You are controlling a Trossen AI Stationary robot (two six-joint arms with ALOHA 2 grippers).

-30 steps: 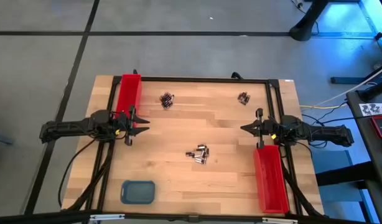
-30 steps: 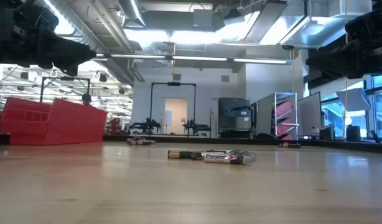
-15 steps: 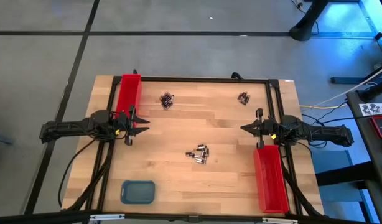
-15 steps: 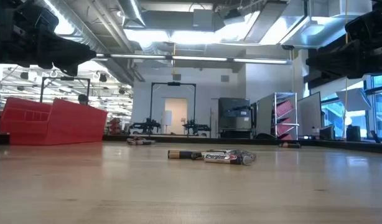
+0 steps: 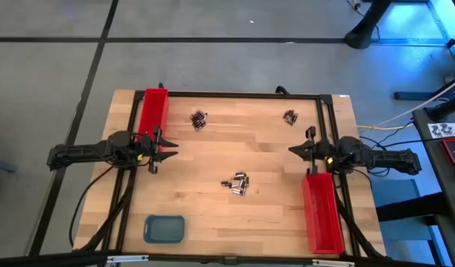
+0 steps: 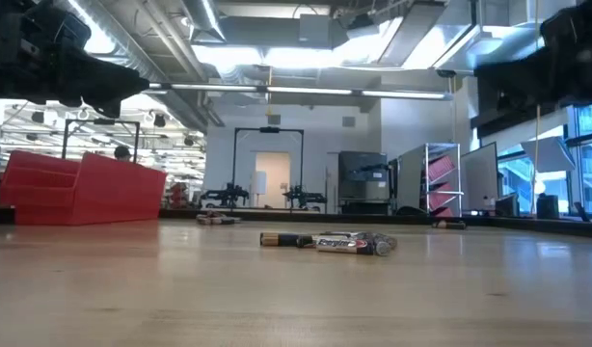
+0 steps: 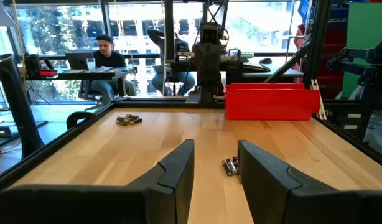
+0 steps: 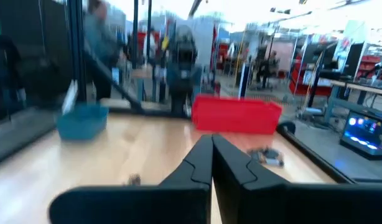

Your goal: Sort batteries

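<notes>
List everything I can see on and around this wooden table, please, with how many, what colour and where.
Small cylindrical metallic batteries: three loose clusters, silvery to dark; one near the table's middle, one at the far side left of centre, one at the far right.
Long red plastic trays: two; one at the far left, one at the near right.
Small blue-grey rounded tray: one, near left corner.
Light wooden table with dark frame: one.
Person seated at a desk: one, in the room beyond the table.
Left gripper: one, dark, open, over the left side.
Right gripper: one, dark, fingers together, over the right side.
</notes>
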